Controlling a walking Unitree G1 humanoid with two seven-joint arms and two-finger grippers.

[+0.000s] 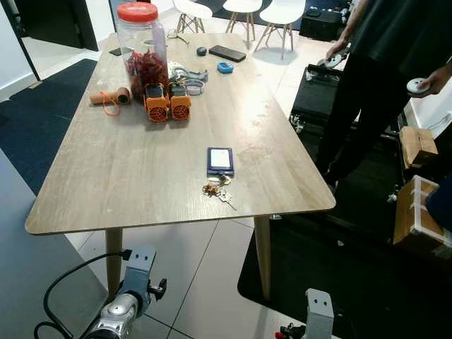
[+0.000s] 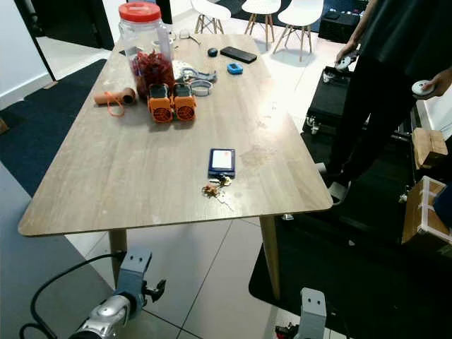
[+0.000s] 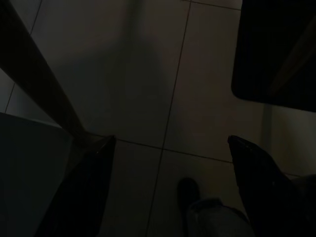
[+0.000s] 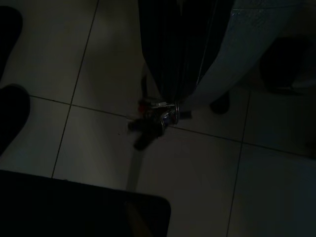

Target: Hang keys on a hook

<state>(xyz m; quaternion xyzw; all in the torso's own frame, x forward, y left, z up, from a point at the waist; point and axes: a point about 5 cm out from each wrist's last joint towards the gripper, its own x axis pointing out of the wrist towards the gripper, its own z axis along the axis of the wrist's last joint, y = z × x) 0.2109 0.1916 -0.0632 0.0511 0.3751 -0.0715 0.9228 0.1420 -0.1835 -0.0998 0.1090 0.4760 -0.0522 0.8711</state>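
The task stood at its very start: nothing was grasped, and no hook could be made out anywhere, so the next move called for reaching up to the keys and then finding the hook.

On the left, the left gripper (image 3: 168, 182) hung idle below the table edge, its 2 long black fingers (image 3: 84, 192) spread wide over dim floor tiles, holding nothing. The long pale wood-grain table (image 1: 127, 176) carried, from its far left, a cardboard spool of orange cord (image 1: 109, 97), a tall clear plastic jar with a red lid (image 1: 143, 42), and 2 small orange and black devices (image 1: 168, 103) just in front of the jar. Further along lay a black phone (image 1: 227, 53) and a small blue object (image 1: 225, 67).

Near the front edge, right of centre, the small bunch of metal keys (image 1: 217, 191) lay flat, just below a dark blue card holder (image 1: 220, 160).

The right arm (image 1: 319, 314) hung low too; I could not tell how its jaws stood.

At the right a person in dark clothes (image 1: 381, 85) stood beside the table, a round controller in each hand. White chairs (image 1: 244, 10) stood beyond the table on pale tile floor (image 1: 205, 275).
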